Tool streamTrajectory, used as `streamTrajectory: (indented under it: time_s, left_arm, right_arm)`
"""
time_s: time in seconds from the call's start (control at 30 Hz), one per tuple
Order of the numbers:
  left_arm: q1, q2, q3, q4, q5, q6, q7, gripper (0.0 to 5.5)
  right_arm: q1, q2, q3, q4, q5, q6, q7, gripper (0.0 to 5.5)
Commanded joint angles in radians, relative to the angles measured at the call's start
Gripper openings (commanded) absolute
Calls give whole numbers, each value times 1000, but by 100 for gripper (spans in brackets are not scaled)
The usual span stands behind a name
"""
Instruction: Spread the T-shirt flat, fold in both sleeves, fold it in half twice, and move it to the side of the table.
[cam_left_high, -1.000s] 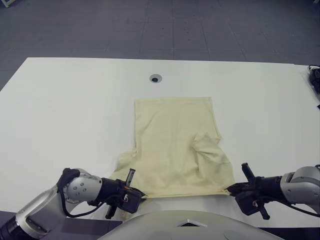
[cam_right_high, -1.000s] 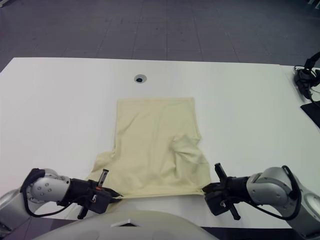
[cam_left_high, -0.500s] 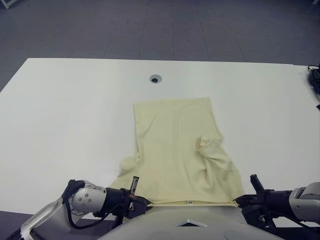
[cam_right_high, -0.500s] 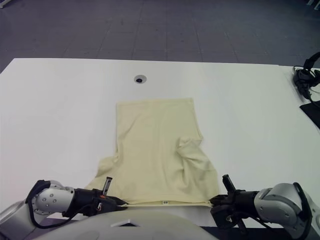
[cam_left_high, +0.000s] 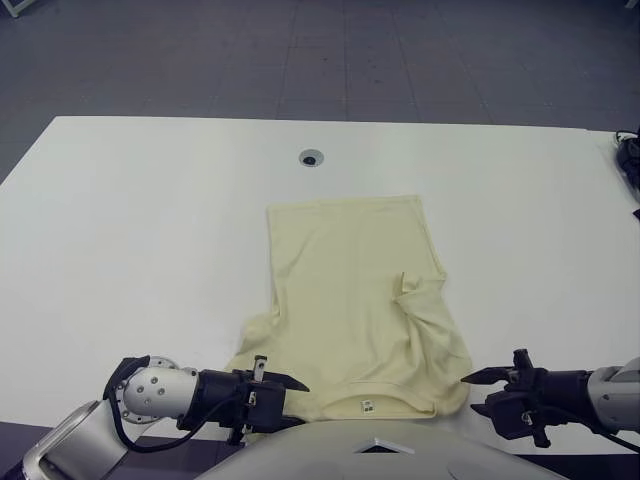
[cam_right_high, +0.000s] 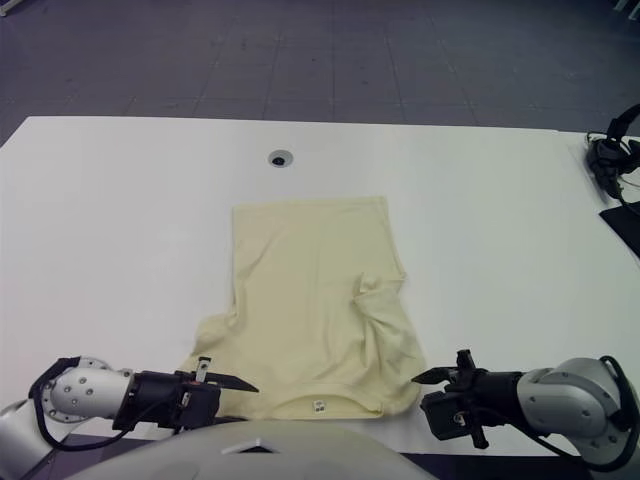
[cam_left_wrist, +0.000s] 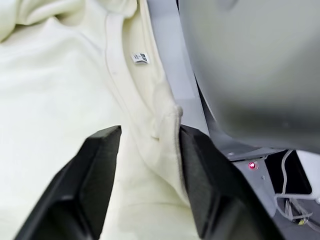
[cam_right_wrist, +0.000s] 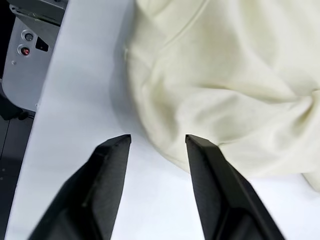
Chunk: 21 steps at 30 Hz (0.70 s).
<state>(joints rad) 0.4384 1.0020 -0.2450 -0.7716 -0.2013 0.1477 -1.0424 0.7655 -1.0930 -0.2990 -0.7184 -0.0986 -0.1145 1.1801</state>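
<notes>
Spreading is judged unfinished; the left gripper (cam_left_wrist: 150, 130) and right gripper (cam_right_wrist: 158, 137) are held spread at the rumpled T-shirt's (cam_left_high: 350, 290) near corners; regrasping and smoothing are called for.

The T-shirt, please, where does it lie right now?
In the left eye view the T-shirt lies mid-table, its near edge between the left gripper and right gripper.

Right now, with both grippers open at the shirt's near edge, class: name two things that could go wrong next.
The T-shirt is bunched on its right side, near the right gripper; folding now would likely trap those wrinkles. The left gripper has just the near hem between its open fingers, close to the table edge; a shallow pinch may slip off.
</notes>
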Motion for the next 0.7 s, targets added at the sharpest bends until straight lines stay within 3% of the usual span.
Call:
streamTrajectory:
  time_s: [0.03,0.2,0.47,0.57,0.7]
  left_arm:
    - [-12,-22,86,-35,-145,-9,-13,292]
    - [-152,-151,103,54,-184,21,98,379]
    - [-421,-438,-14,373,29,125,404,518]
    - [-483,-505,-65,492,106,115,454,540]
    - [-543,-560,-119,647,198,77,485,540]
  right_arm:
    - [-68,12,-85,15,126,31,18,280]
    - [-265,38,-65,105,189,95,-68,364]
    - [-440,100,166,262,54,96,-181,496]
    - [-461,112,247,309,-9,73,-199,538]
    - [-486,122,323,372,-76,51,-223,538]
